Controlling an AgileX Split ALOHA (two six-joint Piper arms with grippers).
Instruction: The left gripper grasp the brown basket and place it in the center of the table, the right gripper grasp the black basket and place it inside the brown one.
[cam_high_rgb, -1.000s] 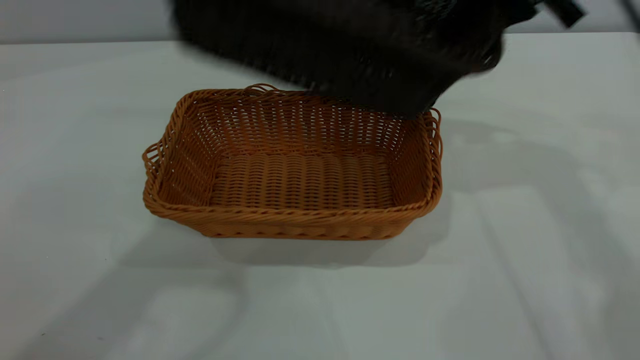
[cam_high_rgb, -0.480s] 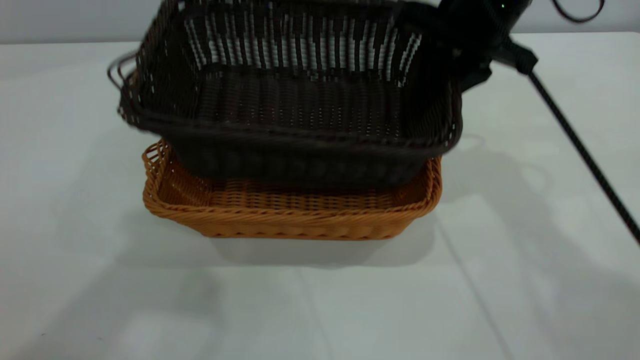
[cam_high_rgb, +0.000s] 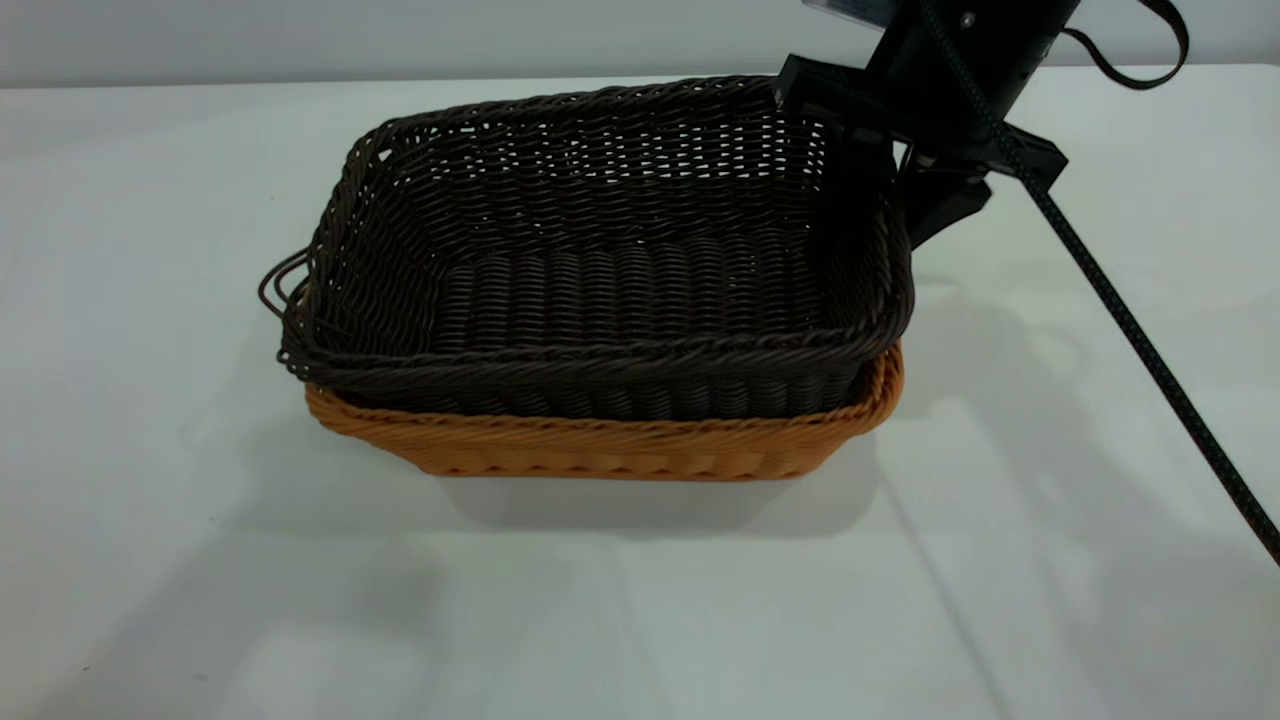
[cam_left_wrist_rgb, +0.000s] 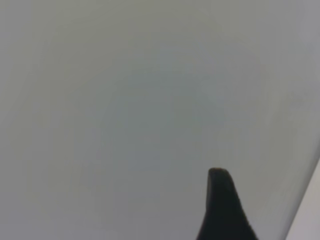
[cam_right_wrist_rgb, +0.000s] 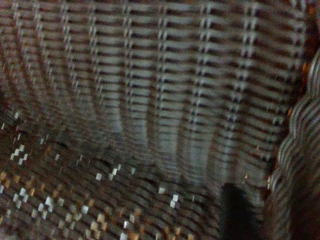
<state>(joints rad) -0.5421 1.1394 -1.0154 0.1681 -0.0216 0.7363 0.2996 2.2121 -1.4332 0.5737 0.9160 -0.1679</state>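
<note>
black basket (cam_high_rgb: 600, 260) nested in brown basket (cam_high_rgb: 620, 445) | surface (cam_high_rgb: 1050, 520) open around | right claw (cam_high_rgb: 890, 200) opening astride black basket's right wall

R gripper (cam_high_rgb: 880, 200) tilted down, opening, L gripper (cam_left_wrist_rgb: 223, 210) hovering

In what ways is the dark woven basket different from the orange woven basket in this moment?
The dark brown-black woven wicker basket sits nested inside the orange-tan woven wicker basket, which rests on the white table. The dark basket's rim stands above the orange rim, so only the orange basket's rim and front wall show. The right gripper is at the dark basket's right wall; nothing holds the orange one. Both are rectangular with braided rims.
</note>
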